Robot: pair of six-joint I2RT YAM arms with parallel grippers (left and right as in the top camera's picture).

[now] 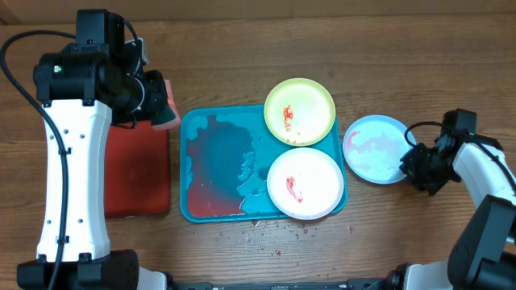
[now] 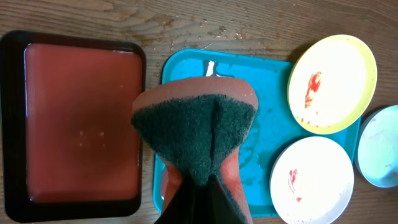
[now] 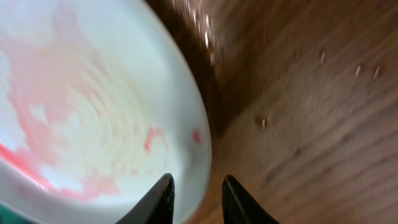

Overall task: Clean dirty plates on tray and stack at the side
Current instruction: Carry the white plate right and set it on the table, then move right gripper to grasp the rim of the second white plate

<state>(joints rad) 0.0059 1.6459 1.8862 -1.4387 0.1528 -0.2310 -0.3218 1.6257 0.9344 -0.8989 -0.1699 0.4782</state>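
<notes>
Dark red tray (image 1: 137, 173) with black rim lies flat on wooden table (image 1: 242, 68), left side. Sponge (image 2: 196, 134), orange body with dark green scouring face, folded. Small crumbs (image 1: 278, 229) and specks scattered on table near front edge.

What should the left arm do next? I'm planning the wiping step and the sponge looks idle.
Probably carry the sponge right, over to the blue-rimmed plate. The left gripper holds the sponge above the tray's left edge, while the right gripper straddles that plate's rim, off the tray, pink smears still on it.
</notes>
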